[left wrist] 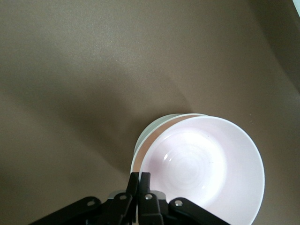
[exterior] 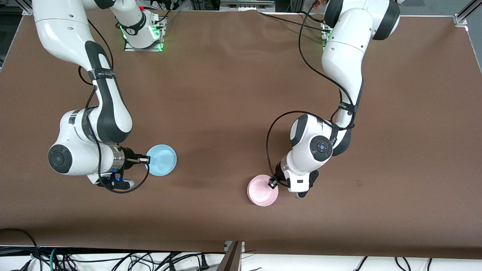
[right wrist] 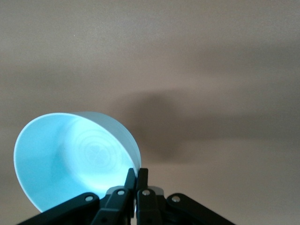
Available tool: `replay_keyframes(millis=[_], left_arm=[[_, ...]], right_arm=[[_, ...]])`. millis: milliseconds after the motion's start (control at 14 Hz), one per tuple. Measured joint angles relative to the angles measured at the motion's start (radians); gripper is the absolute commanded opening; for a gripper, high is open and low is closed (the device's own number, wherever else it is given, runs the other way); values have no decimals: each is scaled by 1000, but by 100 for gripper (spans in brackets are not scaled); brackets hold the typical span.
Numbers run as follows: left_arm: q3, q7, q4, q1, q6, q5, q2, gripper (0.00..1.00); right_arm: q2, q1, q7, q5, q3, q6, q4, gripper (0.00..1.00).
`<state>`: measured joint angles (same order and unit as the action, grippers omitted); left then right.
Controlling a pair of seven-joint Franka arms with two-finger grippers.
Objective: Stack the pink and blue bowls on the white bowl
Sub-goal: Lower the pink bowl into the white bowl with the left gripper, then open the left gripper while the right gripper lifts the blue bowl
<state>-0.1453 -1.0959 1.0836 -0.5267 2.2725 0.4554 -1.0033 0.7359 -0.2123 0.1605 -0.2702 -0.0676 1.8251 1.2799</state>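
pinching the pink bowl [exterior: 262,191] by its rim, the left gripper [exterior: 272,184] held it in the white bowl [left wrist: 149,132]; opening gently seemed best. the right gripper [exterior: 145,159], clamped on the blue bowl [exterior: 161,159], held it over the table toward the right arm's end.

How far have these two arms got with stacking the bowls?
Roughly halfway. The pink bowl already sits in the white bowl, though the left gripper is pinching its rim. The right gripper holds the blue bowl by its rim, off toward the right arm's end; it has yet to go on top.
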Motion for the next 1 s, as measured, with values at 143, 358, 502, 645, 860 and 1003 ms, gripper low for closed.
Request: replay_keyframes(millis=[143,358,502,645,860,1003], left_arm=[[-4,0,0,1,0,0,0,66],[-14,0,-3,3,-2,-9,0,71],[-18,1,-11,16,-34,-54,0,71],[-22,35,-23,41,-75,-81,4,73],[-57,208,-37,89,-188,-121,20,75],[-110,403,-41,125,-266,-126,36,76]], right_arm=[[0,0,0,0,0,0,0,0],[0,0,0,0,0,0,0,0],[0,0,0,-1,2,0,0,0],[0,-2,1,-1,9,0,0,0],[0,-4,31,-2,20,0,-1,0],[0,-4,84,-3,43,0,-9,0]])
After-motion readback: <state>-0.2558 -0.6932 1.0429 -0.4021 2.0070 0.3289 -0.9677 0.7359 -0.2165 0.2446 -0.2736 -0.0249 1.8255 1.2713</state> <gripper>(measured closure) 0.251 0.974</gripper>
